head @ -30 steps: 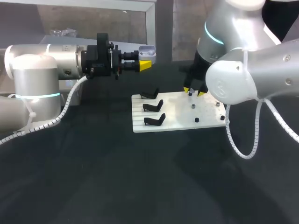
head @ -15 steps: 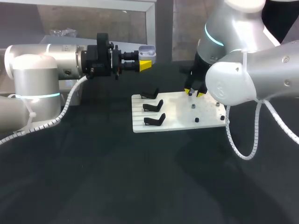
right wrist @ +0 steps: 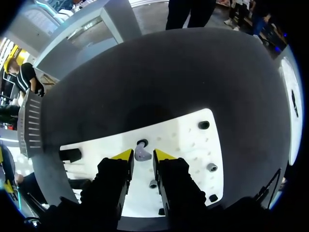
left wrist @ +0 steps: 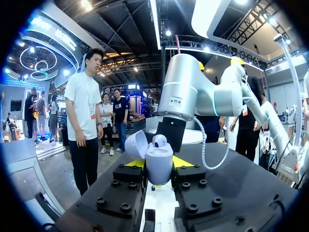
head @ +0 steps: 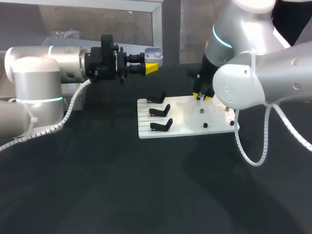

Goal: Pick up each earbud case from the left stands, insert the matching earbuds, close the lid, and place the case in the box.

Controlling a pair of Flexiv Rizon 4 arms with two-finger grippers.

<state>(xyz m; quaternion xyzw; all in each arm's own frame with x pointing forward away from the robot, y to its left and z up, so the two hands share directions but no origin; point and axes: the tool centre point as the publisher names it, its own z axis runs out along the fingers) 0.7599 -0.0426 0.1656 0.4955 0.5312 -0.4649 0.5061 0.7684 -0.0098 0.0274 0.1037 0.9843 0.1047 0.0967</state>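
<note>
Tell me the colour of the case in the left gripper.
Pale lilac case, best in left wrist view.

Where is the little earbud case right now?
In the head view the case is clamped in the left gripper, held in the air above the table, just behind the white board's left end.

The one piece of furniture is a table [head: 122, 195] with a dark, matte top that runs from the near edge to the far edge in the head view. The right wrist view shows its far edge as a curve. Light falls evenly on it, leaving only faint, soft shadows toward the right edge.
</note>
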